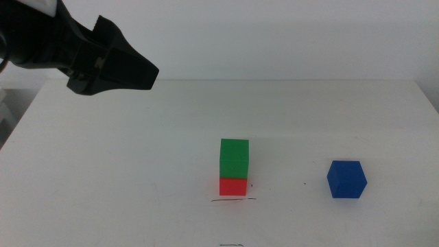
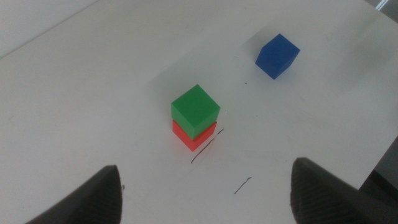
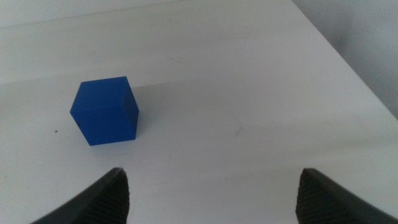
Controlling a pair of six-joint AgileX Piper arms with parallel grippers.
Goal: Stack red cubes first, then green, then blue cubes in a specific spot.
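The green cube [image 1: 234,158] sits squarely on the red cube [image 1: 233,186], which stands just behind the short dark pen line [image 1: 233,200] marking the spot. The stack also shows in the left wrist view: green [image 2: 195,109] on red [image 2: 191,138], by the line [image 2: 206,147]. The blue cube [image 1: 346,180] lies alone on the table to the right and shows in both wrist views [image 2: 277,56] [image 3: 106,111]. My left gripper [image 1: 152,71] hangs open and empty, high at the back left, away from the stack [image 2: 205,167]. My right gripper [image 3: 211,173] is open and empty, short of the blue cube.
The white table [image 1: 123,171] ends at a far edge [image 1: 274,81] and a right edge [image 3: 348,56]. A second small pen mark [image 1: 232,244] lies near the front edge. A tiny dark dot [image 1: 305,183] sits left of the blue cube.
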